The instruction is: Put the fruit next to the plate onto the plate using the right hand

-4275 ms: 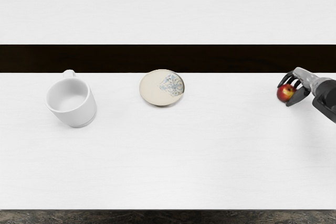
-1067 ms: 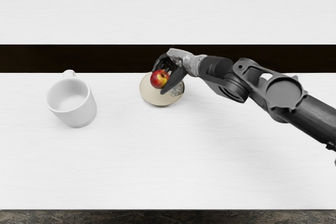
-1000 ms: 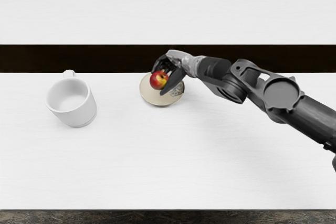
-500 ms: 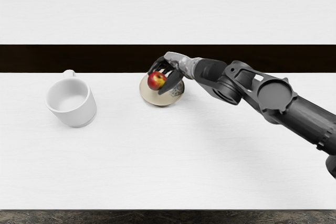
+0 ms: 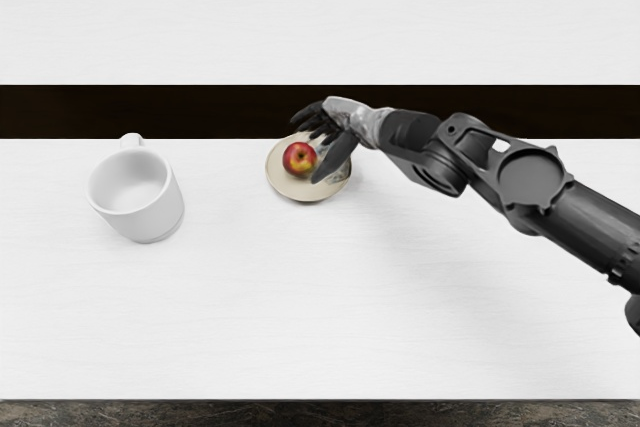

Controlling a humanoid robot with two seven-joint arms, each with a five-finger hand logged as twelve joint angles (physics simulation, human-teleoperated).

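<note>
right hand [image 5: 328, 133], fingers [image 5: 308, 117] wide, over apple [image 5: 299, 158]

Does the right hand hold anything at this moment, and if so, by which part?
Nothing is held. The right hand hovers with its fingers spread open, and the apple lies free on the plate, close beside the thumb.

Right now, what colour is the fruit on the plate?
The fruit is red with a yellowish patch; the head view shows it best.

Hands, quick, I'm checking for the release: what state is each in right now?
Right hand: open, fingers spread, holding nothing; the apple sits on the plate.
Left hand: not in view.
</note>
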